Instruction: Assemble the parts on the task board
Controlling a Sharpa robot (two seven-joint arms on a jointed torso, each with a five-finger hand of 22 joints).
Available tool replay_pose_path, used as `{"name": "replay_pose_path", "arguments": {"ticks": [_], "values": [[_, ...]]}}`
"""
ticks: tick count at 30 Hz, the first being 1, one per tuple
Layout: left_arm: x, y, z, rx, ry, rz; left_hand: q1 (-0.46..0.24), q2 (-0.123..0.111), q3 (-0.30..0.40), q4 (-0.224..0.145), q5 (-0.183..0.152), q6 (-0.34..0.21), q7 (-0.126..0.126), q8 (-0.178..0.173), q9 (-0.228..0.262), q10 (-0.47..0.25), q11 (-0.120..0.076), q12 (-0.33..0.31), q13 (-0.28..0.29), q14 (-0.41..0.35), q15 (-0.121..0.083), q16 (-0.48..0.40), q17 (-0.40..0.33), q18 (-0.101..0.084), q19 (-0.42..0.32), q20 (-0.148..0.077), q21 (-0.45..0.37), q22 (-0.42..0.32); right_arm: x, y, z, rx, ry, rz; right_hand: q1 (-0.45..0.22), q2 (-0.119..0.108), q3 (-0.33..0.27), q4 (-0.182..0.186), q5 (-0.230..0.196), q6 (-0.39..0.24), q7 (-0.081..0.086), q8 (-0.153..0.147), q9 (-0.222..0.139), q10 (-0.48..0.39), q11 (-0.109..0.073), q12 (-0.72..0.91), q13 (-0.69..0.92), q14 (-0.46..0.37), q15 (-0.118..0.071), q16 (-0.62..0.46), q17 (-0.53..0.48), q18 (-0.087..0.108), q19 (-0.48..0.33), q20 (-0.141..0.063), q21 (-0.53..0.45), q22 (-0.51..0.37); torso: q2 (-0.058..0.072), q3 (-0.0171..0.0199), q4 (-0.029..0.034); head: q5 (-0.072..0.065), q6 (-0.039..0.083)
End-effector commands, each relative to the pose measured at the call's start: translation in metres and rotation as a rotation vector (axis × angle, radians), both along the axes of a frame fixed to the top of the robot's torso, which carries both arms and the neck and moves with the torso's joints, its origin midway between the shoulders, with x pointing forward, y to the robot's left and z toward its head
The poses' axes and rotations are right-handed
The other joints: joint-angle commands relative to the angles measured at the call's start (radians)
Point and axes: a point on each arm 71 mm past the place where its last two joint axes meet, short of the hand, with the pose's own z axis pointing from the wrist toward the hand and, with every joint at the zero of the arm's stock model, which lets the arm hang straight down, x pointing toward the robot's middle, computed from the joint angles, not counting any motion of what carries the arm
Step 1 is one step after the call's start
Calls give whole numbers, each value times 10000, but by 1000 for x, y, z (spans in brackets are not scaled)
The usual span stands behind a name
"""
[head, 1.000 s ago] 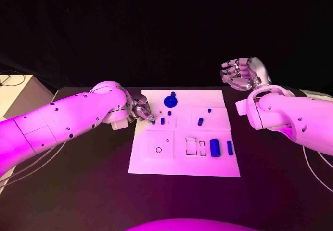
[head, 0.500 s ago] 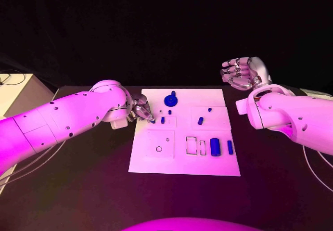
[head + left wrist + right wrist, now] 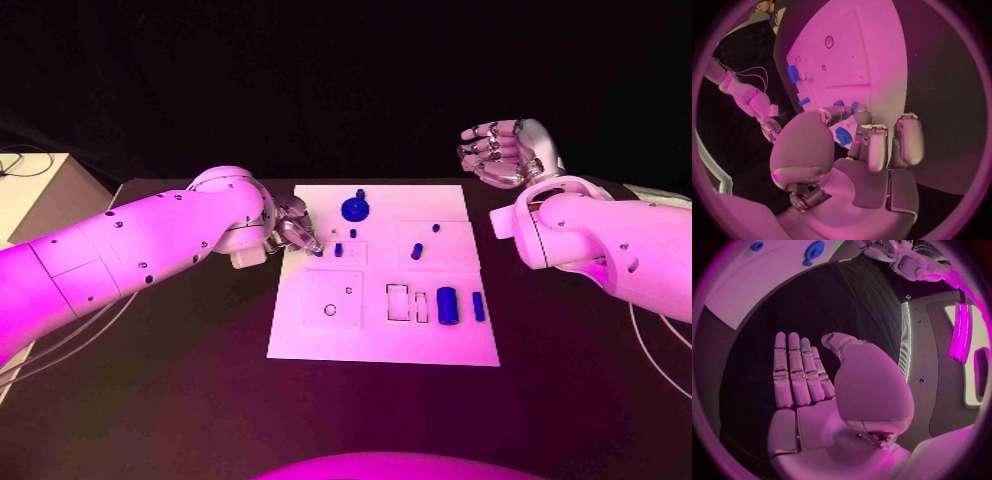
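Note:
The white task board (image 3: 378, 340) lies in the middle of the table. On it are a round blue part (image 3: 355, 209) at the back, small blue pegs (image 3: 417, 252) in the middle and a blue cylinder (image 3: 447, 305) by the outlined slots. My left hand (image 3: 296, 226) sits at the board's left edge with its fingers curled. In the left wrist view it pinches a small blue part (image 3: 843, 136) between thumb and fingers (image 3: 869, 145). My right hand (image 3: 502, 150) is raised beyond the board's back right corner, half-curled and empty (image 3: 811, 380).
A pale box (image 3: 36, 190) stands at the table's far left with cables beside it. The board's near left square has a round hole (image 3: 330, 311). Bare black table (image 3: 173, 380) surrounds the board.

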Motion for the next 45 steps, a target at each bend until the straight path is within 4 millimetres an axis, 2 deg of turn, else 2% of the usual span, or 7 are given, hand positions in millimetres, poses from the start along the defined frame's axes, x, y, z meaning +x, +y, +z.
{"name": "replay_pose_path", "arguments": {"ticks": [1,13,38,42,45], "values": [[0,-2,-2,53,114,-132,-36,103,1915,-1852,30,74,18,36,-8,15,-4,12,-9,862,-94,43,2091,-82,53,-22,26,116,0,2,0,-25,21,191,-122,19,-4,-70,16,-27,134,-26,-16,-8,74,-53,-18,-28,70,-37,-18,47,-63,5,-67,-25,13,4,-2,-7,-18],[0,-5,-8,163,344,-242,-50,108,1930,-1855,26,78,17,39,-14,27,-4,16,4,865,-95,47,2099,-81,48,-27,23,112,-1,3,-1,-41,79,236,-139,4,-19,-84,19,-60,151,-65,-27,-32,89,-78,-61,-37,86,-82,-66,47,-83,20,-67,-105,8,8,-12,-20,-88],[0,-12,-18,392,688,-433,-187,56,1835,-1827,-29,56,25,13,-65,36,4,-8,-42,865,-87,48,2101,-80,31,-31,14,105,-2,5,-1,-60,141,305,-151,-11,-36,-106,39,-100,173,-111,-41,-66,113,-108,-94,-56,107,-140,-125,46,-112,41,-67,-203,6,3,-3,-79,-157],[0,-11,-20,515,731,-457,-386,-17,1105,-1728,-191,-43,-48,-6,-161,-20,-16,-107,-202,838,-100,12,2036,-61,-52,-16,-77,14,-2,5,-1,-56,150,299,-166,-9,-43,-102,40,-110,181,-123,-44,-75,121,-116,-99,-61,116,-157,-142,46,-122,48,-68,-233,4,2,3,-89,-171],[1,-10,-21,617,736,-474,-403,-18,848,-1688,-197,-65,-73,-15,-215,-45,-48,-124,-223,833,-114,5,2024,-58,-59,-28,-95,2,-2,5,-1,-55,154,293,-173,-8,-47,-100,39,-113,184,-128,-45,-79,124,-118,-100,-63,118,-162,-148,45,-125,50,-68,-243,0,-1,4,-95,-186]]}}
